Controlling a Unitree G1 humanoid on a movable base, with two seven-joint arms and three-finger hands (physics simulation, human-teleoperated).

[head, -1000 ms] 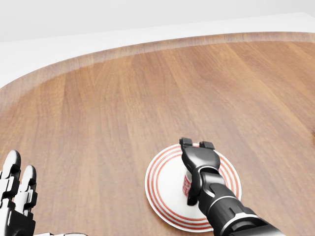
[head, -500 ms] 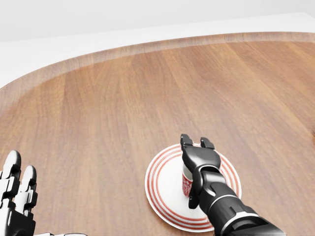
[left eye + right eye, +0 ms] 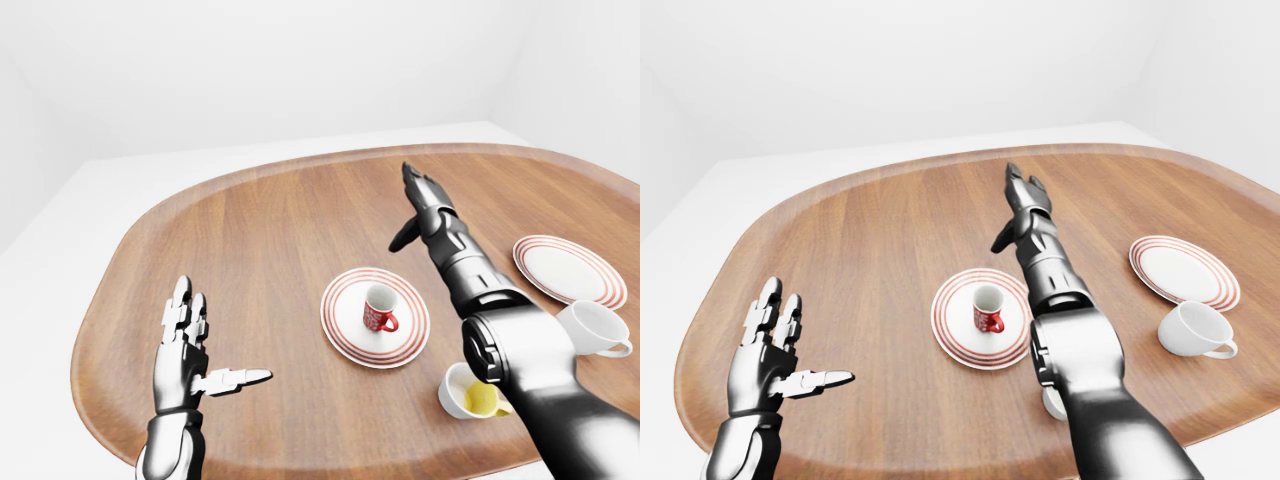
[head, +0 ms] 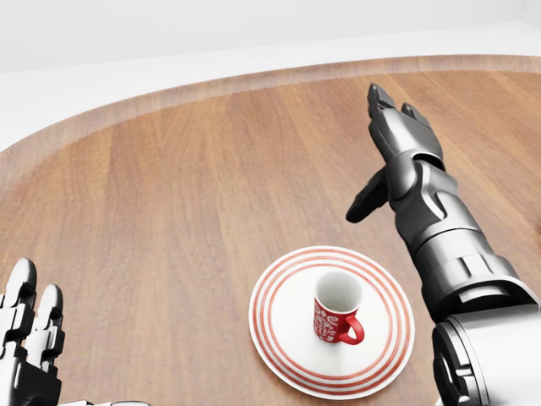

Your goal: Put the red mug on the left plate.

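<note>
Red mug (image 4: 336, 315), perhaps white-patterned

Left hand (image 4: 30, 338) cropped, head view

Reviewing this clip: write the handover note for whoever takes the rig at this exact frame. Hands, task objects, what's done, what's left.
Right hand: open, empty, raised above the table beyond the plate, clear of the mug.
Left hand: open, empty, hovering at lower left of the left-eye view.
Red mug: upright on the left plate, near its centre, handle toward lower right in the head view.
Right plate empty; white mug and a cup with yellow contents lie near it.
Done: mug placed and released.
Left: nothing apparent; perhaps bring the right arm to rest.
</note>
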